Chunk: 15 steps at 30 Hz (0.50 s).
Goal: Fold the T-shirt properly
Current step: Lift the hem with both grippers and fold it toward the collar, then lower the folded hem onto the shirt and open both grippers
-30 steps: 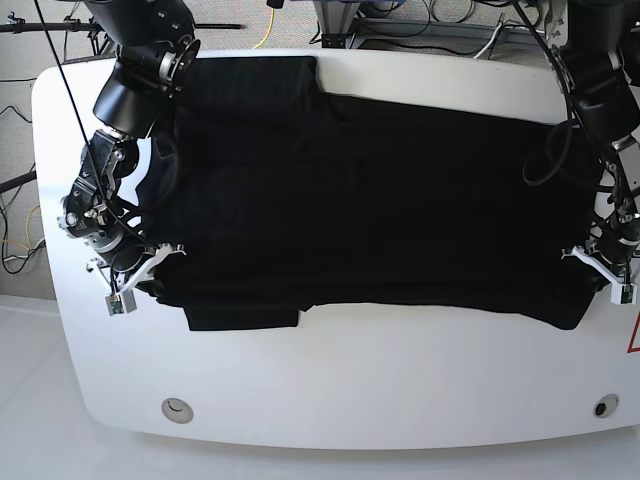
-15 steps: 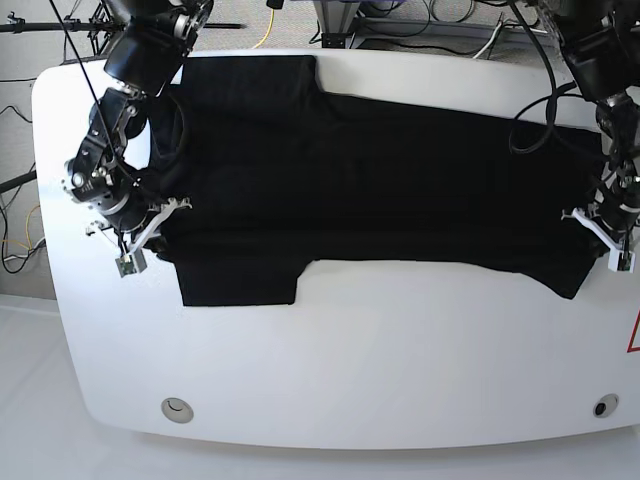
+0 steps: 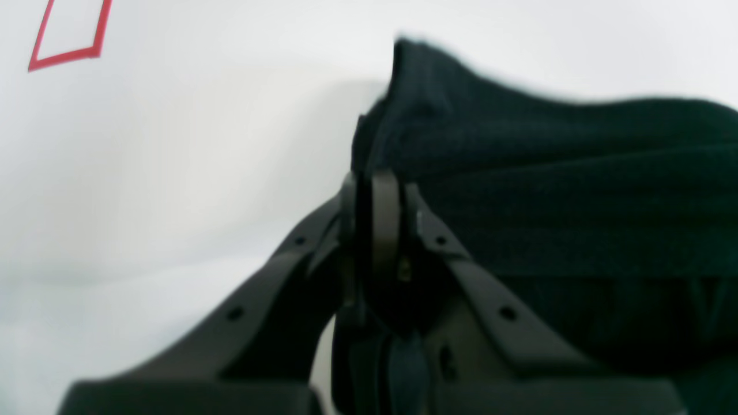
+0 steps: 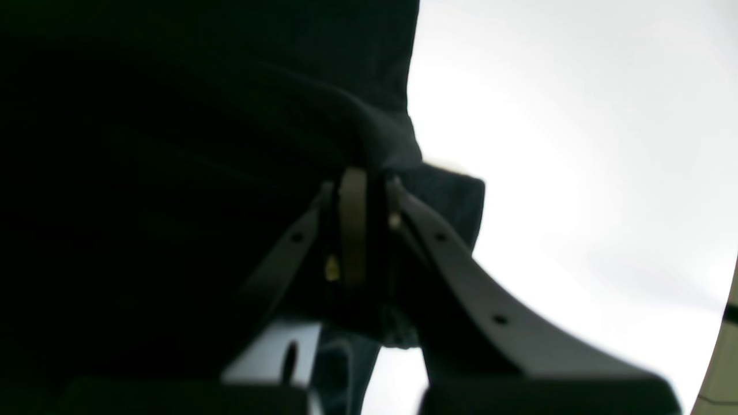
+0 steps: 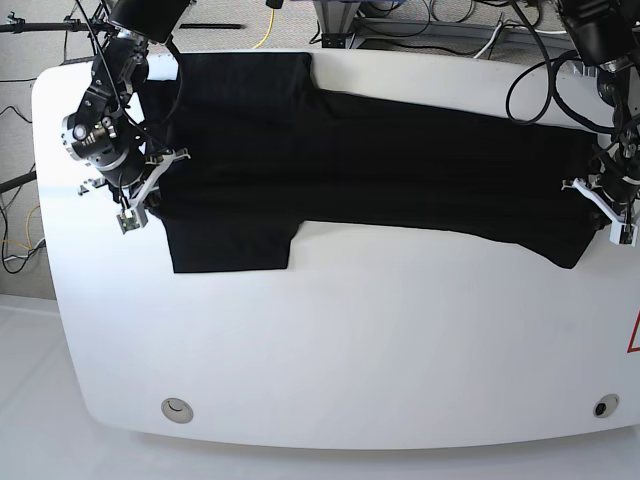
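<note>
both grippers pinching the shirt (image 5: 380,170)

left gripper (image 5: 597,212) clamps the shirt's hem end, right gripper (image 5: 152,183) its collar end; cloth stretched over the table (image 5: 350,350).

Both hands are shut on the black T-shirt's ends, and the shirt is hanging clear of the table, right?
Not quite: the T-shirt is held up at its ends, but its far part still rests on the table, as the base view shows. The left hand and right hand are indeed shut on its ends.
</note>
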Motion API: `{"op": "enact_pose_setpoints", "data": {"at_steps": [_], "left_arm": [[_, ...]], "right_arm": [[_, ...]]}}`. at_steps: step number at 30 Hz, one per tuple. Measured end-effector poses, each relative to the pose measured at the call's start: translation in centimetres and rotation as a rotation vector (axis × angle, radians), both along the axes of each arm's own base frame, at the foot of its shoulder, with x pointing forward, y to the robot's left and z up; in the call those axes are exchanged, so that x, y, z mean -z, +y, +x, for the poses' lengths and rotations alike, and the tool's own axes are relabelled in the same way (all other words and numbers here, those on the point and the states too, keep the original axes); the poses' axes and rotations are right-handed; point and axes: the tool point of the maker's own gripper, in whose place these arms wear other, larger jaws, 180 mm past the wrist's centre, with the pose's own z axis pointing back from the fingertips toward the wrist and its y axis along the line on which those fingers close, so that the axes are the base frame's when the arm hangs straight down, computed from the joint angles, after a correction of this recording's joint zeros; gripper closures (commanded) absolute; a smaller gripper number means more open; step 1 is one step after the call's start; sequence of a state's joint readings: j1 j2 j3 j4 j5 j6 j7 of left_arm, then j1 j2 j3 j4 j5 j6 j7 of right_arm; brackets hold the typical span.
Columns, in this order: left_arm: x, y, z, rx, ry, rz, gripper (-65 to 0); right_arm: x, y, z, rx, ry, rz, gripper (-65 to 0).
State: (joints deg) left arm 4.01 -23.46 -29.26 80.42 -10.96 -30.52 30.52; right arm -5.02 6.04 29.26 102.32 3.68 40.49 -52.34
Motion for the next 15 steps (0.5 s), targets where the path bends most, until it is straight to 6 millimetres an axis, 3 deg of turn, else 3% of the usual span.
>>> {"op": "enact_pose_setpoints", "data": {"at_steps": [7, 10, 15], "left_arm": [[0.8, 0.0, -3.3, 0.013, 0.052, 0.011, 0.0], [1.1, 0.2, -3.9, 0.012, 0.073, 0.028, 0.0], [-0.2, 0.4, -4.3, 0.029, 0.036, 0.052, 0.0]], "right_arm": [[-1.0, -0.3, -2.4, -0.018, 0.016, -0.053, -1.2], [-0.5, -0.5, -3.1, -0.017, 0.050, -0.059, -1.0], [0.1, -0.4, -4.1, -0.018, 0.077, -0.055, -1.0]]}}
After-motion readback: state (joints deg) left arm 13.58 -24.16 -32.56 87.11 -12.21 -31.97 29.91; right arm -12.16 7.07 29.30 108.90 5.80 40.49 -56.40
